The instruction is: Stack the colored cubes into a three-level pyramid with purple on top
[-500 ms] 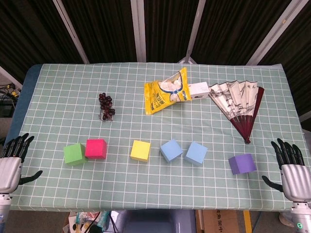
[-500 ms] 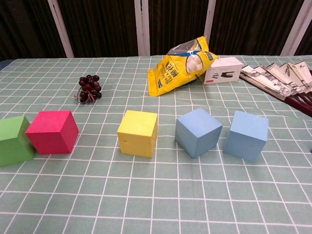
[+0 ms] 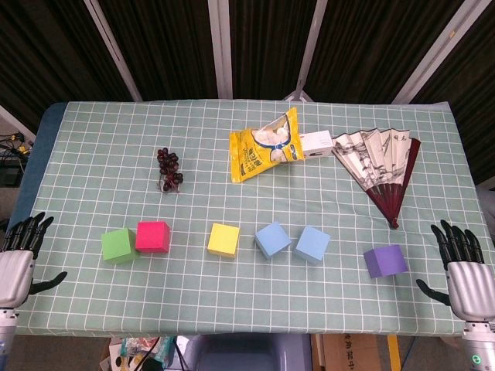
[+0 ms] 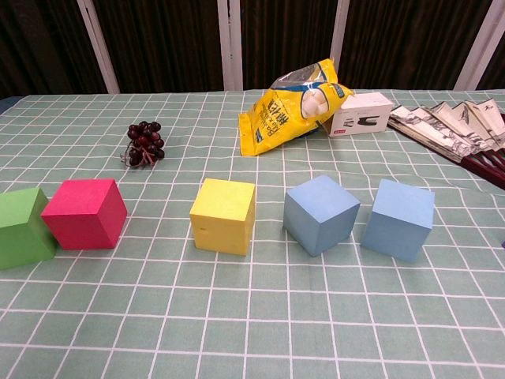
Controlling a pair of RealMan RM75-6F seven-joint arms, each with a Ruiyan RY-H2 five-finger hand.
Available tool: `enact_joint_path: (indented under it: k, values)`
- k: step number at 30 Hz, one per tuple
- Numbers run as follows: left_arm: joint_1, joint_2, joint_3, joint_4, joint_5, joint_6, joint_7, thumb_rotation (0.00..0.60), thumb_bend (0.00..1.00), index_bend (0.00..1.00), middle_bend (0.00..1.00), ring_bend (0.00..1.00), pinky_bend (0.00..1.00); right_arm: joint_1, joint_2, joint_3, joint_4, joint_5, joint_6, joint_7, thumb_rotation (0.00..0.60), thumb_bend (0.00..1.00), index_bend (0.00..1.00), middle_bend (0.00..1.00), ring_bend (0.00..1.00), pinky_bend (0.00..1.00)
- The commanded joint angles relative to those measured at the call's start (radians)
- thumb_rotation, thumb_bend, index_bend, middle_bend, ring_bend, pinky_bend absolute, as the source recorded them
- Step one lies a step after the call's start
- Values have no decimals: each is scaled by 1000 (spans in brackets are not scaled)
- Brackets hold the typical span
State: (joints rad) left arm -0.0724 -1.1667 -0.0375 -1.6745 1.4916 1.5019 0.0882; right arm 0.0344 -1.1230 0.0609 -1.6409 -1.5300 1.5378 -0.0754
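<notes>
**Robot hands idle at the edges, six cubes in a row**

Both robot hands waited at the near corners of the checked green tabletop [image 3: 93,154], the left robot hand [image 3: 17,267] and right robot hand [image 3: 464,278] each with fingers spread apart and holding nothing, as they had half a second before. Nothing on the cloth had shifted either.

Along the near side lay the foam cubes, all flat on the cloth and unstacked: a green cube [image 3: 117,245] touching a pink-red cube [image 3: 153,236], then a yellow cube [image 3: 223,239], a tilted light-blue cube [image 3: 273,239] turned corner-forward, a second light-blue cube [image 3: 312,243], and the purple cube [image 3: 385,260] furthest right, nearest the right robot hand.

Further back sat a bunch of dark grapes [image 3: 169,170], a yellow snack bag [image 3: 264,144] whose printing was too small to read, a small white box [image 4: 360,113] with a red mark and unreadable lettering, and an open paper folding fan [image 3: 383,168], its handle pointing toward the near right.
</notes>
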Motion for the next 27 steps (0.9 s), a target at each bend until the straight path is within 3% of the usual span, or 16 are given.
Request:
enact_joint_path:
  k: [1, 14, 21, 27]
  values:
    - [-1, 0, 0, -1, -3, -4, 0, 600, 0, 0, 0, 0, 0, 1, -1, 1, 0, 3, -3, -2, 600, 143, 0, 0, 0, 0]
    - [-34, 15, -20, -62, -27, -49, 36, 600, 6, 0, 0, 0, 0, 8, 0, 11, -1, 28, -20, 12, 600, 143, 0, 0, 0, 0]
    - [-104, 11, -54, -167, -67, -128, 190, 600, 23, 0, 6, 0, 0, 12, -1, 9, 1, 23, -25, 17, 600, 143, 0, 0, 0, 0]
    - [-198, -27, -108, -263, -172, -222, 360, 600, 63, 0, 121, 0, 0, 22, -10, 16, 3, 47, -50, 22, 600, 144, 0, 0, 0, 0]
